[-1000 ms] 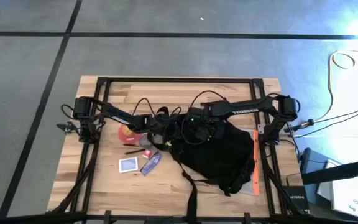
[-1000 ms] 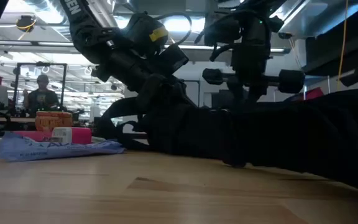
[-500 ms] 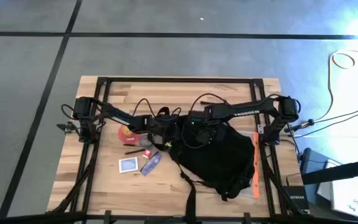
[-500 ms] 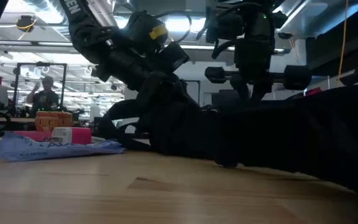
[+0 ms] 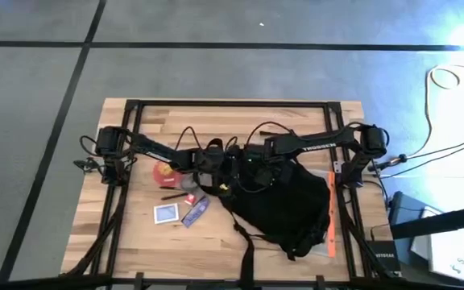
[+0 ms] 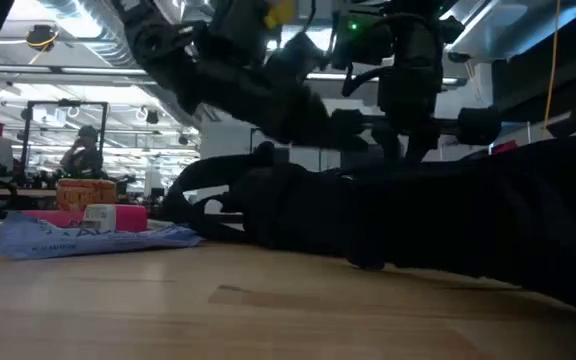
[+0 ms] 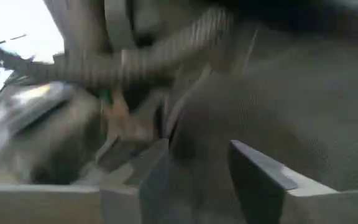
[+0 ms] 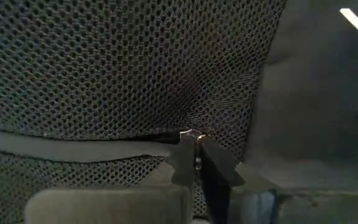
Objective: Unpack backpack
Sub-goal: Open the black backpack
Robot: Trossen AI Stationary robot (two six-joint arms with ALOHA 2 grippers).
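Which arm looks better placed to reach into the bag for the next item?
Left, probably. The left pincer is open and free at the backpack. The right pincer is shut on the backpack's zipper pull, so it looks occupied holding it.

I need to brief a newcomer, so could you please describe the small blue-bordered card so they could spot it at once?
Start at the black backpack on the wooden table. Beside it, toward the left arm's side, lie loose items. The card lies nearest the front edge: flat, square, blue-bordered with a pale centre.
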